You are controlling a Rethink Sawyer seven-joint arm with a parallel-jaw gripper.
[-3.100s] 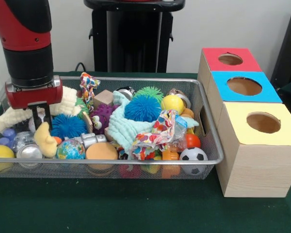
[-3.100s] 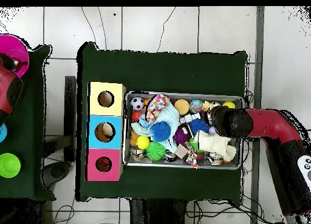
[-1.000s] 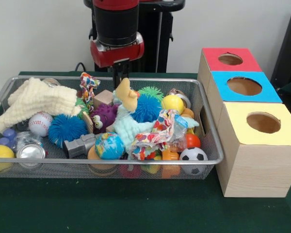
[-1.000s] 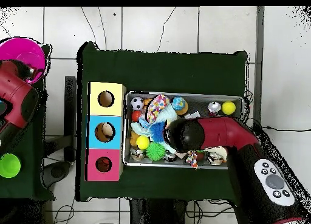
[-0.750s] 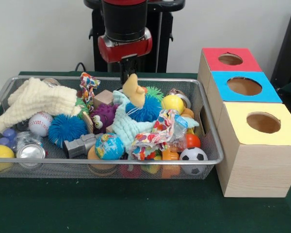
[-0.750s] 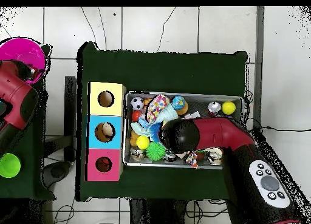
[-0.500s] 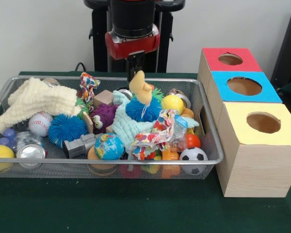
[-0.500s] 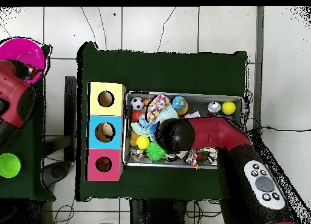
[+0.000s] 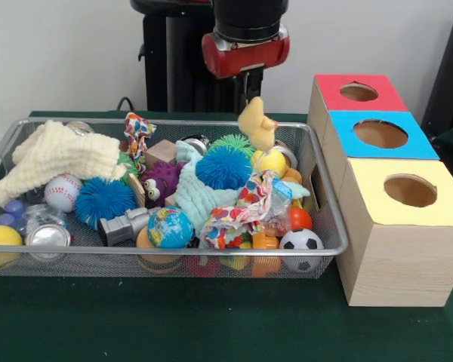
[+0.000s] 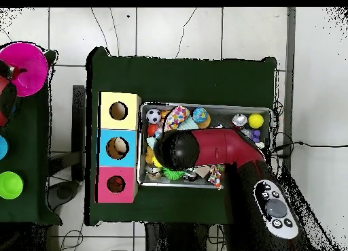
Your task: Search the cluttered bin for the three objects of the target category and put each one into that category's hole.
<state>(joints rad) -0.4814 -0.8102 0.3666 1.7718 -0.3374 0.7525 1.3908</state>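
My gripper (image 9: 252,99) hangs over the right part of the silver mesh bin (image 9: 174,255) and is shut on the pale yellow duck (image 9: 257,124). The duck hangs above the clutter, just over a yellow ball. The blue-topped box (image 9: 415,143) with its round hole (image 9: 380,133) stands to the right of the bin, apart from the duck. In the overhead view the arm's head (image 10: 177,151) covers the gripper and duck, beside the blue box's hole (image 10: 117,147). A purple furry toy with eyes (image 9: 160,181) lies in the bin. I cannot make out an orange-brown creature.
The red-topped box (image 9: 359,92) stands behind the blue one, the yellow-topped box (image 9: 410,190) in front. The bin holds a cream cloth (image 9: 57,154), blue puffballs (image 9: 223,167), a globe ball (image 9: 170,226), a soccer ball (image 9: 300,240) and patterned cloth (image 9: 238,211). The black pedestal (image 9: 189,68) stands behind.
The gripper took the duck from the bin's left end, lifted it, and has carried it steadily to the right and higher, towards the boxes. The globe ball and silver toy shifted.
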